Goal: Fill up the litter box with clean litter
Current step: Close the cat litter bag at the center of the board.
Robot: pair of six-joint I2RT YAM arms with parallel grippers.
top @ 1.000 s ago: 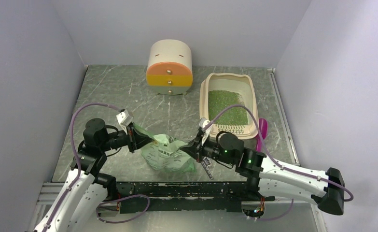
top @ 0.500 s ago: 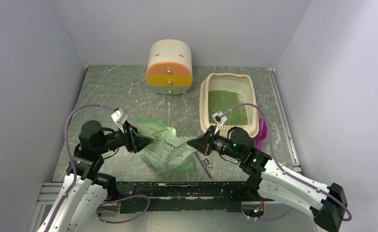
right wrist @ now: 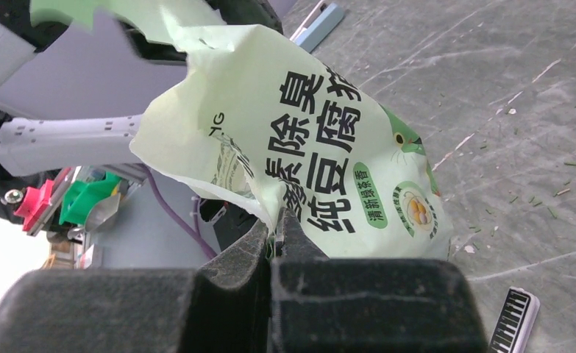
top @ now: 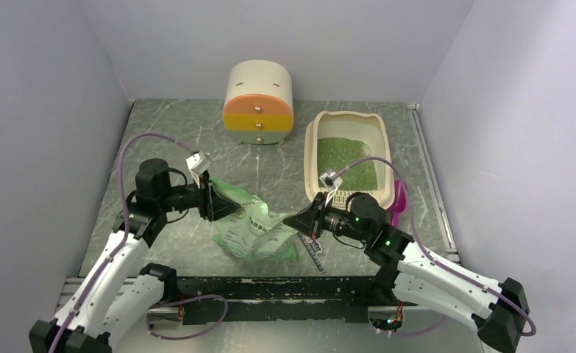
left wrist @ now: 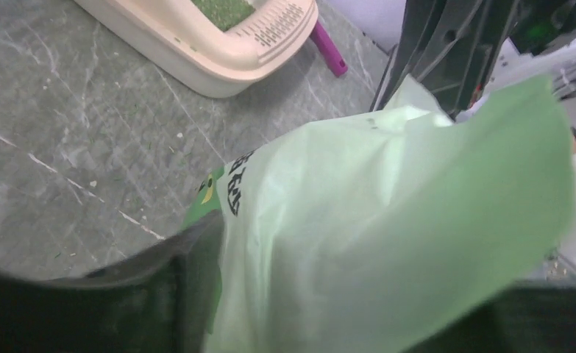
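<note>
Grey tabletop [top: 167,140], arms [top: 123,250] low: right fingers [right wrist: 233,257] tight on bag [right wrist: 321,140], left fingers [left wrist: 86,309] apart.

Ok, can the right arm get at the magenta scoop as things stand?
Probably not right away: the right pincer is shut on the green bag and would have to let go first. The scoop itself lies free beside the litter box, close to that arm.

The beige litter box [top: 347,116] is being shown lying flat at the far right, its slotted ledge being turned toward the near side. Its floor is being covered by the clean litter [top: 346,163], light-green granules spread in a flat layer.
</note>
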